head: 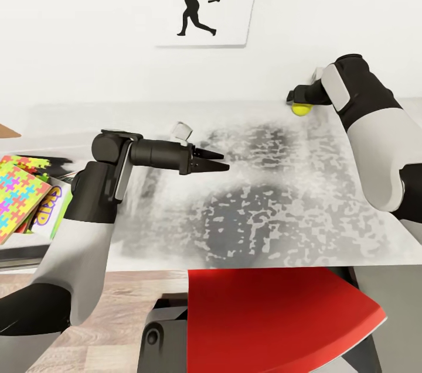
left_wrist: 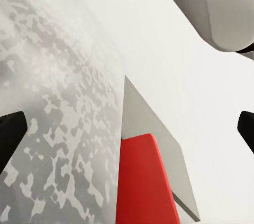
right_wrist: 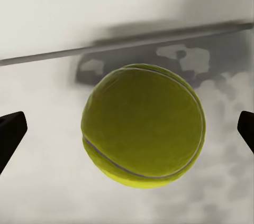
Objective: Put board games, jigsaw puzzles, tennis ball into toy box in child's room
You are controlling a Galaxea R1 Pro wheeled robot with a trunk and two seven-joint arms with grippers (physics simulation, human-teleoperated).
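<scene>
The right gripper [right_wrist: 127,129] hangs over the tennis ball [right_wrist: 143,126] with its fingers wide apart, the ball centred between them on the table [head: 264,209] near the wall. To grasp well it should descend straight, then close at the ball's widest part (it could roll). The head view adds the left gripper [head: 220,162], also spread and empty, with a jigsaw puzzle [head: 16,197] behind its arm.

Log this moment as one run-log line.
right claw: open, around tennis ball, not closed | left claw: open, empty, above table | ball: on table near wall
</scene>
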